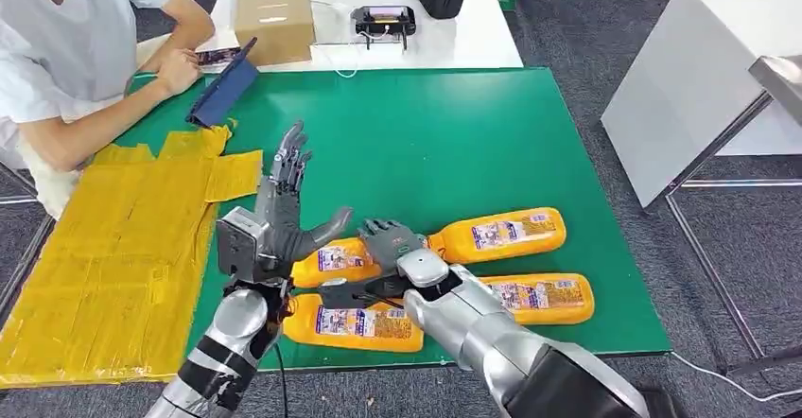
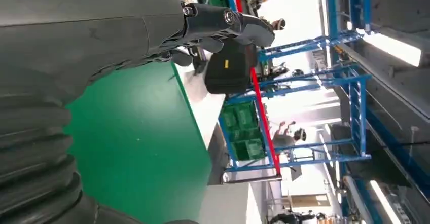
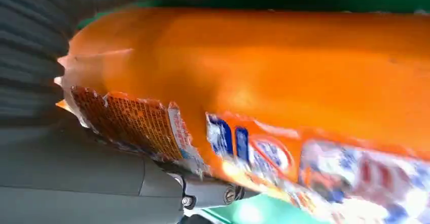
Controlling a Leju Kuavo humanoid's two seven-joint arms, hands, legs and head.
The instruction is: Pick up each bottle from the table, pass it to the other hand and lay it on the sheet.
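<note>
Your right hand (image 1: 390, 241) is wrapped around the far-left bottle (image 1: 333, 260) on the green mat (image 1: 426, 144); the right wrist view shows orange plastic pressed tight against the palm, so treat it as gripped. Your left hand (image 1: 284, 212) stands beside that bottle's left end, fingers spread upward and holding nothing.

For the handover, I'd judge you need the bottle lifted free of the mat first, since three more bottles (image 1: 501, 232) lie close around it: one to the right, two nearer you. Bring it toward the left palm lengthwise, and let the left fingers close on a bare stretch of the body before the right lets go.

The yellow sheet (image 1: 113, 267) lies on the left part of the mat, with no bottle on it yet. A cardboard box (image 1: 274, 21) sits on the white table (image 1: 454, 44) beyond the mat, closed, contents unseen.
</note>
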